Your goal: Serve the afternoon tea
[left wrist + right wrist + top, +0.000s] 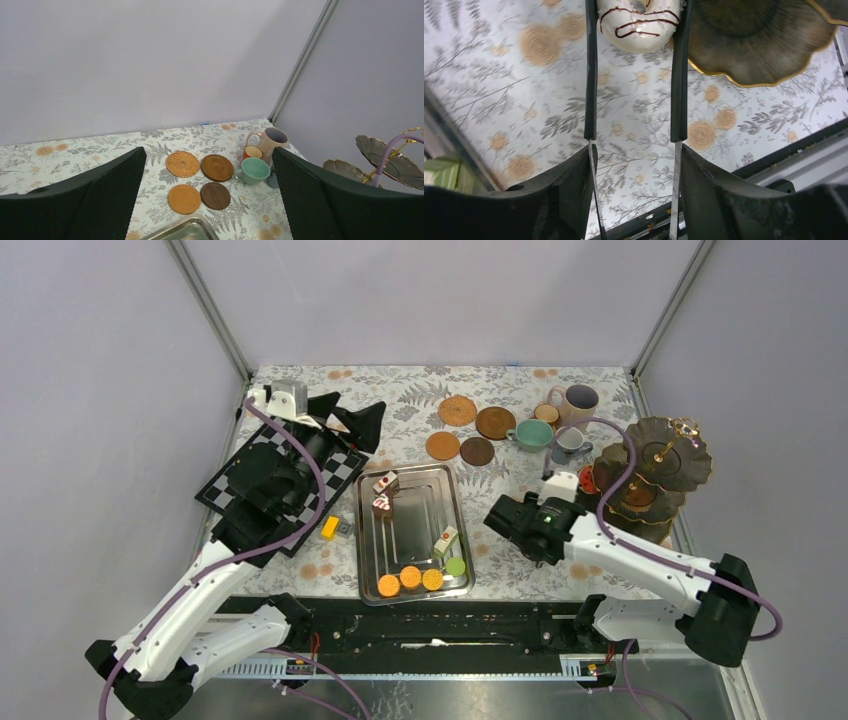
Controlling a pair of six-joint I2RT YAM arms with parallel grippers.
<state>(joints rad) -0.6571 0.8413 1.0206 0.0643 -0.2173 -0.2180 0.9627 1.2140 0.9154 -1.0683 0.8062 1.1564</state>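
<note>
text: none legible in any view | labels, brands: none readable | numbers: none readable | donut [640, 24]: brown icing lines only, no letters

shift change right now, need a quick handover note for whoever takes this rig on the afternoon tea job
Left gripper: open, empty, over the far corner of the black-and-white chessboard.
Right gripper: shut on a white-iced toy donut, beside a lower tier of the dark three-tier stand.
Rectangular steel tray: three cake slices, three orange biscuits, one green round piece.
Four round brown coasters lie bare; beige mug, teal mug, grey mug and small orange mug stand beside them.
Done: donut picked up.
Left: place it, move the tray's pastries, probably mugs onto coasters.
</note>
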